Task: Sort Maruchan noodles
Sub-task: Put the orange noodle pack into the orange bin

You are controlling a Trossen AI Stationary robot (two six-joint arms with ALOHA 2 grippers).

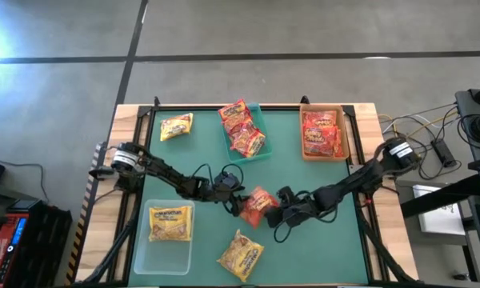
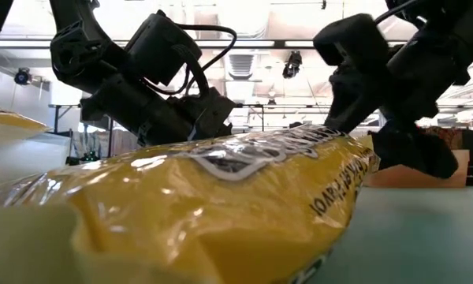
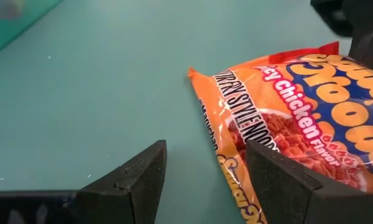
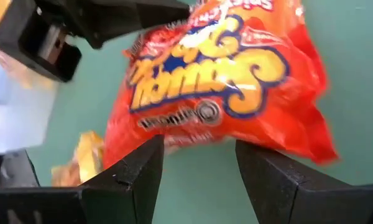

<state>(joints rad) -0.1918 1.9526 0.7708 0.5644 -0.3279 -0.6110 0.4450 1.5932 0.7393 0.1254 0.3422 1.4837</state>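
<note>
Two grippers are crowding one orange-red packet (image 1: 258, 204) in the middle of the table (image 1: 328, 240), and that's the worry. Our left gripper (image 1: 238, 202) and right gripper (image 1: 278, 210) sit on opposite sides of it, both with jaws spread and nothing pinched. In the left wrist view one finger (image 3: 286, 180) overlaps the packet's edge, though we can't tell if it's touching.

What could go wrong, as we read it: the two arms are near enough to bump if both close in at once. The film looks slick and crinkly, so a pinch on the corner might just skid off or shove the packet away. Grabbing from both sides could also tear or crush it.

Rest of the noodles: red ones in the teal bin (image 1: 260, 120) and the tan bin (image 1: 346, 132), a yellow one in the clear bin (image 1: 156, 248), and loose yellow packets at the far left and the near edge.

Readable print on the packet: "Chicken Flavor" and "STIR FRY STYLE NOODLES", roughly. The big yellow brand lettering we can't read for sure.
</note>
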